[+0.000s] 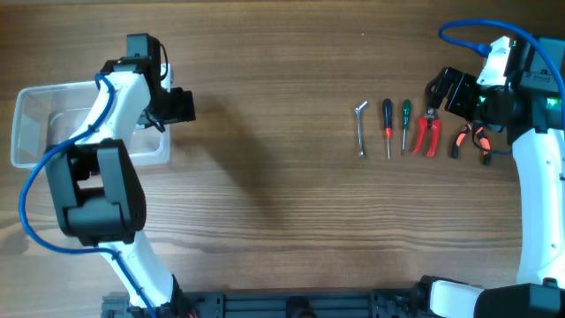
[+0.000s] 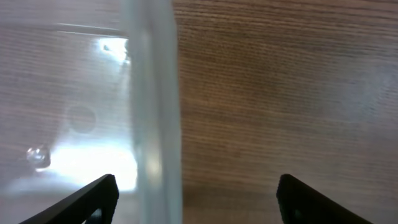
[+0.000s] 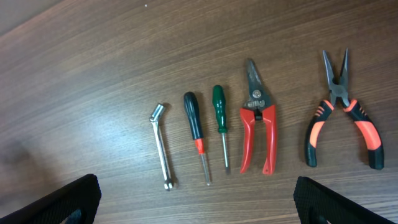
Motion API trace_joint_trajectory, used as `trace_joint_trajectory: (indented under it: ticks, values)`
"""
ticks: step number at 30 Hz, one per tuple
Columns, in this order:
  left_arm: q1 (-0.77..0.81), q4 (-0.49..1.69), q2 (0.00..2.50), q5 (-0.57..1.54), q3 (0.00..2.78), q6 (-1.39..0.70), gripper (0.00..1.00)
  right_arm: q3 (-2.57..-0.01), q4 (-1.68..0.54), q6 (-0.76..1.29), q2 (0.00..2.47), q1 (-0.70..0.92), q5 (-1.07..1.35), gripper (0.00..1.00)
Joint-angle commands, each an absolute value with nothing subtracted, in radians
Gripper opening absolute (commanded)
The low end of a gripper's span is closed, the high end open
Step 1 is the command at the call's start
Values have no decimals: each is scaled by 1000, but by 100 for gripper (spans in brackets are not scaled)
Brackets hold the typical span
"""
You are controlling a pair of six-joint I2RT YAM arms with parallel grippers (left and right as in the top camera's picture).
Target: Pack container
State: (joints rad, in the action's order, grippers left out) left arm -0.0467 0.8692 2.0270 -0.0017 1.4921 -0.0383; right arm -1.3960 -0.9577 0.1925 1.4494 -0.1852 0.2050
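Note:
The clear plastic container (image 1: pixel 35 124) stands at the far left of the table and looks empty. My left gripper (image 1: pixel 179 106) is open at its right end. In the left wrist view the fingers (image 2: pixel 196 202) straddle the container's wall (image 2: pixel 152 112), which is closer to the left finger. My right gripper (image 1: pixel 446 88) is open and empty above a row of hand tools. The right wrist view shows the fingers (image 3: pixel 196 199) spread wide below a silver wrench (image 3: pixel 161 146), a black-and-red screwdriver (image 3: pixel 196 134), a green screwdriver (image 3: pixel 219 121), red snips (image 3: pixel 257 121) and orange-and-black pliers (image 3: pixel 339 115).
The tools lie side by side at the right of the wooden table: wrench (image 1: pixel 361 126), two screwdrivers (image 1: pixel 387 126) (image 1: pixel 405 124), snips (image 1: pixel 429 132), pliers (image 1: pixel 472 140). Bare wood (image 1: pixel 274 159) spans the stretch between container and tools. The arm bases stand at the front edge.

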Motion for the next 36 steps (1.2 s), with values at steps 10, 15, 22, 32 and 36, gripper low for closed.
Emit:
trace_joint_trajectory:
  ticks: [10,15,22,32,36]
  values:
    - [-49,844,2075,-62,1498,-30,39,-1418,-958,183,1449,-185,171,100]
    - [-49,844,2075,-73,1498,-30,9,-1418,-956,183,1449,-185,171,100]
    - [-49,845,2075,-73,1498,-30,4,-1418,-954,183,1449,-185,171,100]
    - [-38,930,2046,-69,1508,-57,4,-1418,-954,183,1449,-185,171,100]
    - [-24,1010,1999,-70,1578,-57,4,-1418,-954,183,1449,-185,171,100]
